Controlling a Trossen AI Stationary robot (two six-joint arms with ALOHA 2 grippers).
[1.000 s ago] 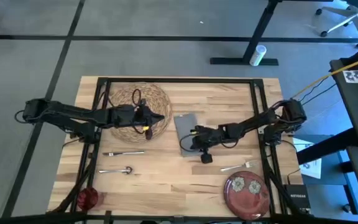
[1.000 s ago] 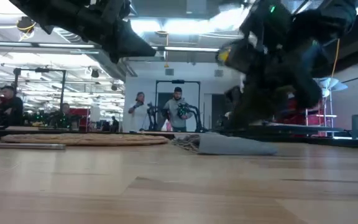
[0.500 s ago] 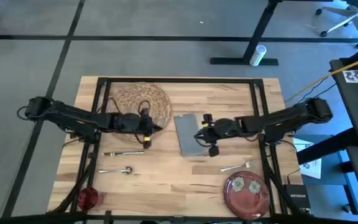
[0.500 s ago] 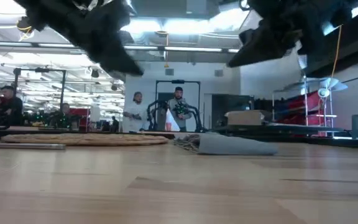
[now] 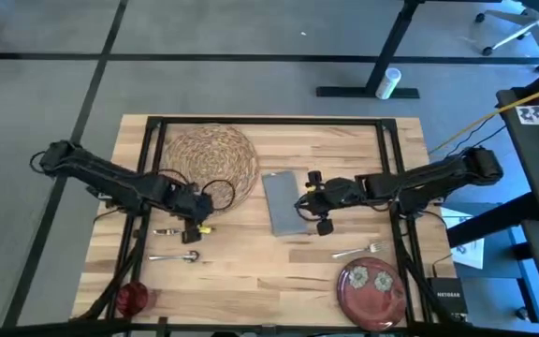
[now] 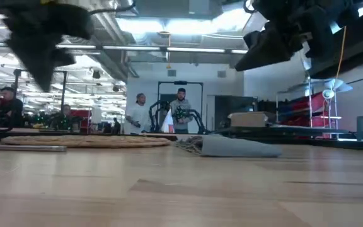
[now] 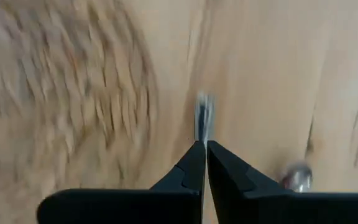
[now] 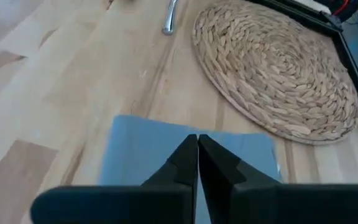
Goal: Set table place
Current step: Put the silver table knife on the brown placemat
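One round woven straw mat [image 5: 213,157] lies in the upper left part of the table [image 5: 335,145] in the high view, and the gray napkin [image 5: 284,201] lies flat just to its right, near the middle of the frame. Below the mat, in the left half, a knife [image 5: 183,230] and a spoon [image 5: 176,256] lie side by side on the bare wood. A fork [image 5: 361,249] rests at the lower right, and the dark red plate [image 5: 371,290] with two pale flowers sits under it at the bottom edge. The small red cup [image 5: 131,299] stands in the lower left corner.

The left gripper [image 5: 197,217] hangs just below the mat and above the knife; in its wrist view the two dark fingers [image 7: 225,177] are pressed together with nothing between them, and a blurred silver piece shows ahead of the tips. The right gripper [image 5: 311,202] is over the right edge of the napkin, and its fingers [image 8: 221,165] are also closed together, empty, pointing across the napkin toward the mat.

In the low view, several people stand far behind the table in the room.
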